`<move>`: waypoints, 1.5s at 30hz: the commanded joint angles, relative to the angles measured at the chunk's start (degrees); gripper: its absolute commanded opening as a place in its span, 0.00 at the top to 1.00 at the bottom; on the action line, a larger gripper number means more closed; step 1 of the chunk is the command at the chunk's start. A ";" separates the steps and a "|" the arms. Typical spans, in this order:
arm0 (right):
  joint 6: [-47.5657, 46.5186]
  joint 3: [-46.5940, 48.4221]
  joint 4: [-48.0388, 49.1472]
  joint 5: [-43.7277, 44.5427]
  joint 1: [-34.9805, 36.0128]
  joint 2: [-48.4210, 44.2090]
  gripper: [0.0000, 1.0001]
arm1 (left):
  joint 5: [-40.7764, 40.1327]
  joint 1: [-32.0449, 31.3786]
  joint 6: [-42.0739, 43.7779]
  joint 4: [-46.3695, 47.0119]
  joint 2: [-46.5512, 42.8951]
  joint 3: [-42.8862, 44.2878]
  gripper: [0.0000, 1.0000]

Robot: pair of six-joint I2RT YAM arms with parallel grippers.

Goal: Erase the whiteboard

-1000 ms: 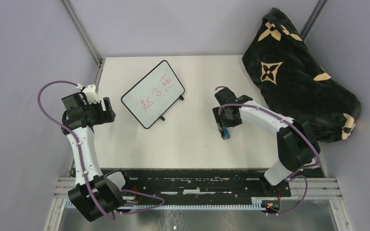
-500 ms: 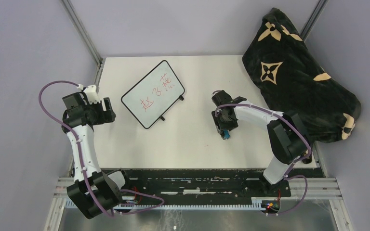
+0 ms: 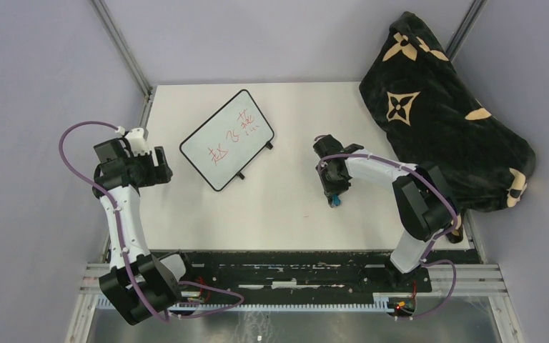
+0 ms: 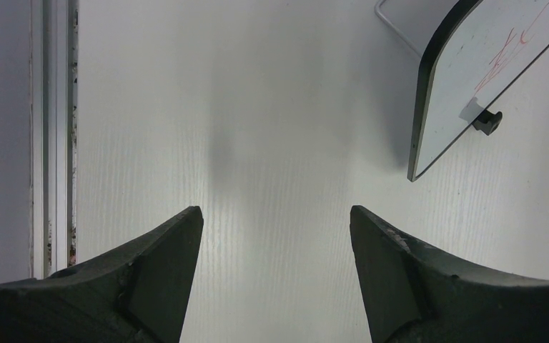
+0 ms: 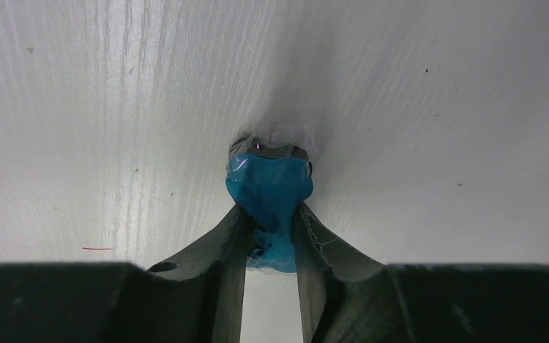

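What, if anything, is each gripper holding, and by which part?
The right gripper pinches the blue eraser around its middle; the left gripper holds nothing.

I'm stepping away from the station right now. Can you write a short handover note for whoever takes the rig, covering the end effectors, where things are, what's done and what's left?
Right end effector: shut on the blue eraser, low over the table, right of centre.
Left end effector: open and empty, over bare table left of the whiteboard.
Whiteboard: lying at an angle on the far left-centre of the table, with the red handwriting still on it.
Done: eraser gripped.
Left: carry the eraser to the board and wipe off the writing.
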 commanded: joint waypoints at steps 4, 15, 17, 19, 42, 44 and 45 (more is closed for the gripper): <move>-0.29 1.96 0.43 -0.87 -0.21 -0.05 0.81 | 1.15 0.29 2.85 2.04 0.00 0.12 0.19; -1.98 12.93 -4.35 -4.20 -0.17 -2.34 1.00 | 18.47 0.25 7.69 -5.42 1.65 5.43 0.21; -2.33 15.57 -5.23 -4.48 -0.16 -2.09 1.00 | 20.70 0.28 8.48 -6.66 2.20 6.43 0.23; -2.75 17.75 -6.07 -4.57 -0.15 -1.89 1.00 | 22.46 0.26 9.49 -8.32 2.68 7.72 0.24; -3.22 38.82 4.84 -23.14 -0.31 11.37 0.99 | 33.03 0.22 13.08 -4.97 17.72 15.33 0.32; -2.37 39.87 6.68 -24.23 -0.30 12.92 0.99 | 34.23 0.26 11.82 -3.59 18.46 15.63 0.33; -1.77 40.52 7.52 -24.44 -0.31 13.73 0.99 | 34.67 0.29 11.02 -2.69 18.72 15.65 0.33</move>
